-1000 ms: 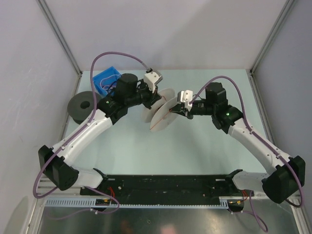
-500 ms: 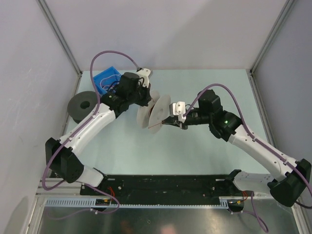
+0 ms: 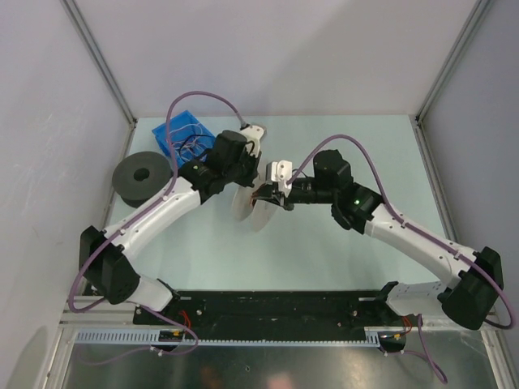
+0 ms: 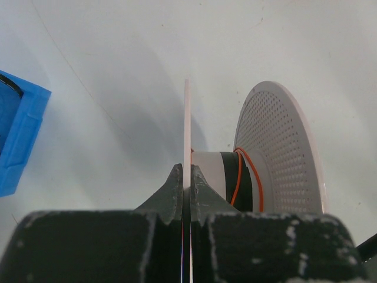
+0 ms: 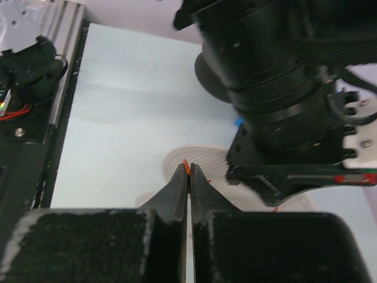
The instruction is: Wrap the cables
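Note:
A white spool (image 3: 253, 204) with two perforated flanges sits held above the table's middle; its dark core carries turns of orange cable (image 4: 241, 180). My left gripper (image 3: 246, 173) is shut on the rim of one flange (image 4: 187, 127), seen edge-on in the left wrist view, with the other flange (image 4: 283, 147) to its right. My right gripper (image 3: 263, 194) is shut on the thin orange cable (image 5: 187, 166) right beside the spool (image 5: 200, 162). The left arm's wrist fills the right wrist view's upper right.
A blue bin (image 3: 180, 134) with cables stands at the back left; its corner shows in the left wrist view (image 4: 17, 138). A dark grey roll (image 3: 140, 175) lies at the left edge. The black base rail (image 3: 276, 304) runs along the near edge.
The right gripper has moved left with the cable, up against the spool. The left gripper and spool have shifted slightly right and nearer, and the spool has turned.

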`<state>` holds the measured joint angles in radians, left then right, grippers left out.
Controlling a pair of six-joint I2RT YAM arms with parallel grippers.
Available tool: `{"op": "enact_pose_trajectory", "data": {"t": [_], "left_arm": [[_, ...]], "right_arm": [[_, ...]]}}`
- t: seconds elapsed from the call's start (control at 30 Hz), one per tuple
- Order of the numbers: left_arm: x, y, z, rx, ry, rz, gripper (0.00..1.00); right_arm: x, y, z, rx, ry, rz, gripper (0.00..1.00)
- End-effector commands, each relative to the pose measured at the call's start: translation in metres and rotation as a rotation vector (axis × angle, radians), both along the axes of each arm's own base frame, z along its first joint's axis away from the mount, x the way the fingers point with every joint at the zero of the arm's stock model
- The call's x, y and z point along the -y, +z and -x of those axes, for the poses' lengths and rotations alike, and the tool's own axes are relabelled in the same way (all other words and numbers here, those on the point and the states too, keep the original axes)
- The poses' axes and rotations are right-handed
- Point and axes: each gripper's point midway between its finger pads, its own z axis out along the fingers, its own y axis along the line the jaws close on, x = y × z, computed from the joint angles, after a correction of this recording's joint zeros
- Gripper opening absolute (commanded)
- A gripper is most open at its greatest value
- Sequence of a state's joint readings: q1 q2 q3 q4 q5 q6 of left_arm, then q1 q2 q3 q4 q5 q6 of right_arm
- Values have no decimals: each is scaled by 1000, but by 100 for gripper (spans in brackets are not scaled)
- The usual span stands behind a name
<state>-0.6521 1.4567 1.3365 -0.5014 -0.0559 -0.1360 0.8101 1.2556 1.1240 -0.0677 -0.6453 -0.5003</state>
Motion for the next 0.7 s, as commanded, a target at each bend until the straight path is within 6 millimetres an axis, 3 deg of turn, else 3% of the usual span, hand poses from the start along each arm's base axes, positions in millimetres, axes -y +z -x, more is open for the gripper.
{"op": "enact_pose_trajectory", "data": {"t": [0.0,0.17,0.37,0.53,0.67], "left_arm": [[-1,33,2,113,-18,25,0],[-7,27,12,126,-25,-9,0],[-11,28,23,148,-62,0,0],[-2,36,45,217,-265,-2,0],[12,61,69,264,-465,82,0]], "right_arm": [[-6,44,-26,58,-95,-130,0],[8,49,-59,66,-206,-153,0],[30,41,-77,33,-281,-121,0],[61,34,-97,16,-306,-93,0],[92,8,-108,-16,-284,-9,0]]}}
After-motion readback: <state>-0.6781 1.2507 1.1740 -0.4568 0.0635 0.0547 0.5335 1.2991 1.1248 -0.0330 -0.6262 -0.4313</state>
